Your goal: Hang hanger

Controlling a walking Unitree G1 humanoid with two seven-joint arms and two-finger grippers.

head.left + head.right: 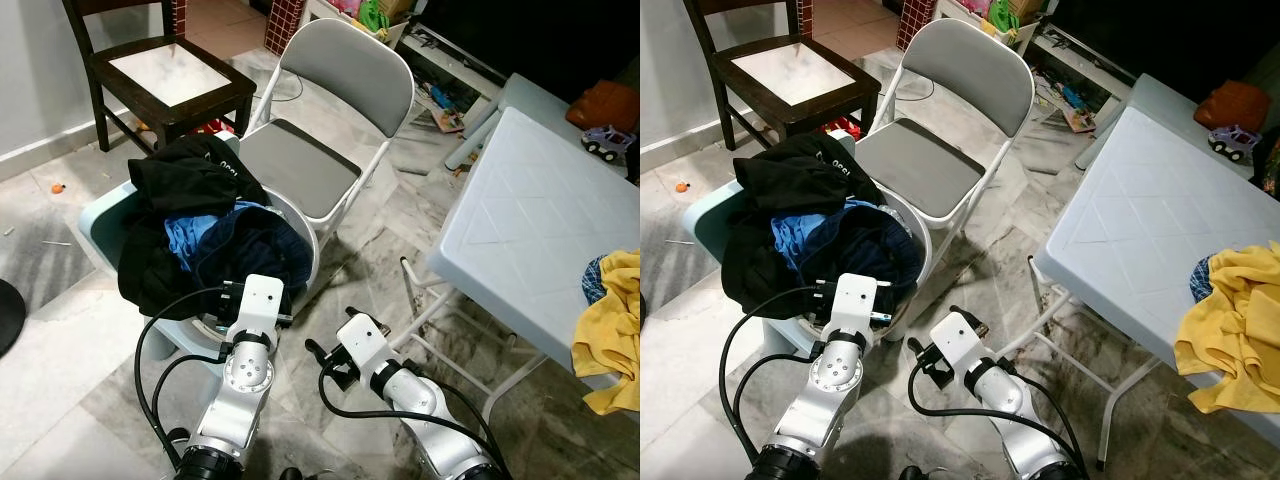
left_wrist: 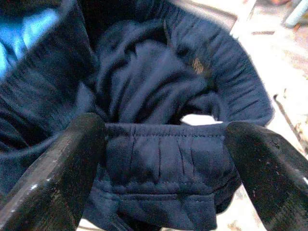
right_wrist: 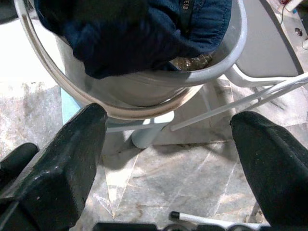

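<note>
A white laundry basket [image 1: 297,218] heaped with clothes stands on a pale blue stool [image 1: 100,222]. A black jacket [image 1: 185,175] lies on top, over a blue cloth [image 1: 185,238] and a navy garment [image 2: 159,86]. My left gripper [image 2: 163,159] hangs open just over the basket, and the navy garment's ribbed waistband [image 2: 163,154] stretches between its fingers [image 2: 57,168]. My right gripper [image 3: 168,159] is open and high over the marble floor, facing the basket's rim [image 3: 144,109] from beside it, with nothing between its fingers [image 3: 274,163].
A grey folding chair [image 1: 320,130] stands right behind the basket, with a dark wooden chair [image 1: 170,80] further back on the left. A white folding table [image 1: 540,220] on the right carries a yellow cloth [image 1: 612,330], and a toy car [image 1: 608,143] stands on a separate surface behind it. Clutter lies along the back.
</note>
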